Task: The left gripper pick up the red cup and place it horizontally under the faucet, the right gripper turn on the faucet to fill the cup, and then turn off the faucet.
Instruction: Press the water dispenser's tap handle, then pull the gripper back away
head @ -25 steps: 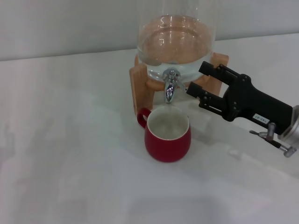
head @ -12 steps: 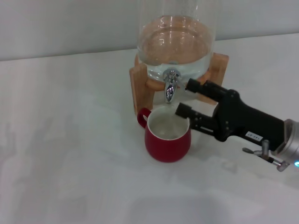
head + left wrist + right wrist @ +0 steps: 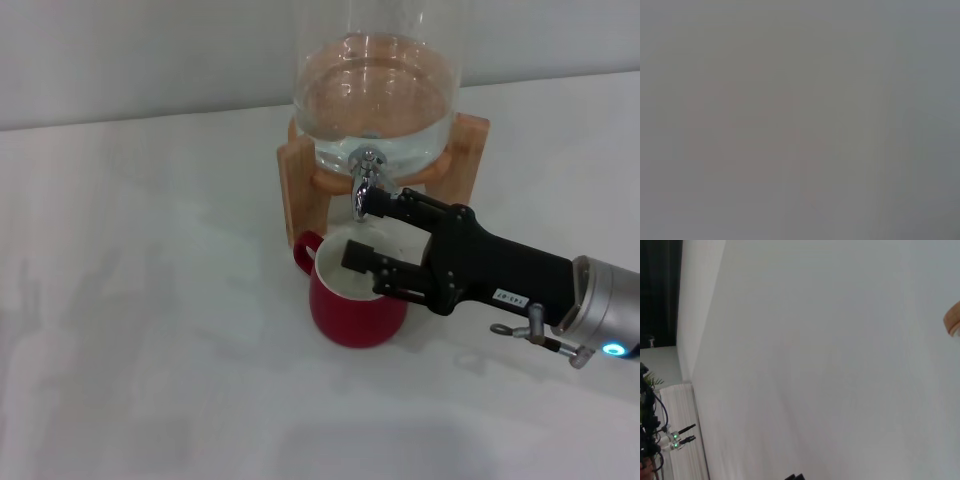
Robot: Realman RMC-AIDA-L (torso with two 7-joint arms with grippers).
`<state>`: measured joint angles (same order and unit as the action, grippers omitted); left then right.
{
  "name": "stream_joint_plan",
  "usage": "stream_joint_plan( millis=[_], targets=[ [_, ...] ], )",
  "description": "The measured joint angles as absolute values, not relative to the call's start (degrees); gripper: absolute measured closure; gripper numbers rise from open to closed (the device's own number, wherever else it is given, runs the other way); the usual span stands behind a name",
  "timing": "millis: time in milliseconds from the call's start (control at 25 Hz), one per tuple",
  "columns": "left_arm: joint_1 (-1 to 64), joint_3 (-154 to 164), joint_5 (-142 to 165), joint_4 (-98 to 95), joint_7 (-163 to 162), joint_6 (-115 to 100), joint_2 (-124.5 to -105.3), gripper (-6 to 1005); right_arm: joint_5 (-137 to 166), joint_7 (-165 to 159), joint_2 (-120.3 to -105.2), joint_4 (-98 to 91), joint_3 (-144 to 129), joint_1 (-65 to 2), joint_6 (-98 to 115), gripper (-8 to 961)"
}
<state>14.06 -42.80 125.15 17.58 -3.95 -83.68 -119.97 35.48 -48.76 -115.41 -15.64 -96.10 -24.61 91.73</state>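
Because the faucet [image 3: 366,184] must be worked from the side, the jaws of the right gripper [image 3: 372,232] are held parted and empty, one prong reaching up beside the chrome spout and the other lying lower, across the mouth of the red cup [image 3: 353,296]. Whether the upper prong is touching the spout or its lever cannot be told from the head view; nothing is seen to be gripped between the jaws. Behind them the black body and silver wrist slope away to the robot's right, so that the arm is kept clear of the glass dispenser [image 3: 376,88] and its wooden stand [image 3: 300,190].

The red cup is set upright on the tabletop [image 3: 150,300] directly beneath the spout, handle turned to the robot's left, plainly so that whatever falls from the spout is caught. Its placing can be judged done. No stream of water can be made out, and the level inside the cup is hidden by the lower prong.

The left gripper is not shown in any view; its own wrist camera gives only a blank grey field.
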Motion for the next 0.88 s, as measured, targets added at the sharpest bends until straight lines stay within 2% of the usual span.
stream_joint_plan(
  millis=[400, 880],
  targets=[
    [14.22, -42.80, 125.15, 17.58, -3.95, -83.66, -119.97, 516, 35.50, -49.83, -115.88, -15.65, -98.28, -26.50, 89.53, 202],
    [14.24, -42.68, 125.15, 17.58, -3.95, -83.67, -119.97, 516, 34.32, -49.92, -115.45, -15.65, -97.76, -26.66, 87.59, 203]
  ],
)
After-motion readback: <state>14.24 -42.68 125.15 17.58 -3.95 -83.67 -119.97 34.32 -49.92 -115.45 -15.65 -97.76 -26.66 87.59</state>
